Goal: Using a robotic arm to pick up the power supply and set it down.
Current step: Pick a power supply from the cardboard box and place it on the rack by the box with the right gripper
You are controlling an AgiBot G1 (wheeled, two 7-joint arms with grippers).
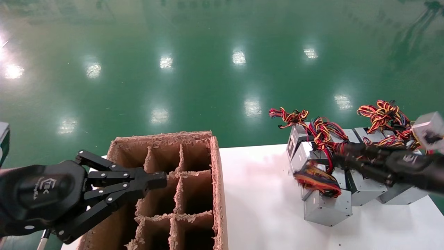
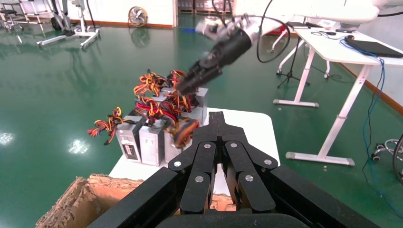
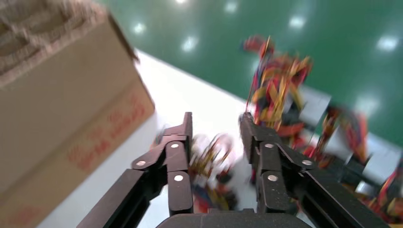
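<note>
Several grey power supply boxes with red, yellow and black wire bundles stand grouped on the white table [image 1: 263, 194]. The nearest power supply [image 1: 326, 207] has its coiled wires [image 1: 317, 180] on top. My right gripper [image 1: 343, 158] reaches in from the right just above that group, open. In the right wrist view, the right gripper [image 3: 216, 126] has its fingers on either side of a blurred wire bundle [image 3: 214, 161] without closing on it. My left gripper [image 1: 159, 180] is shut and empty, hovering over the cardboard box; its tips [image 2: 216, 118] point toward the power supplies [image 2: 142, 140].
A brown cardboard divider box [image 1: 215, 173] with several open cells stands on the left part of the table, its side wall [image 3: 62, 104] close to the left gripper. Green floor lies beyond the table's far edge. Other white desks [image 2: 332, 47] stand farther off.
</note>
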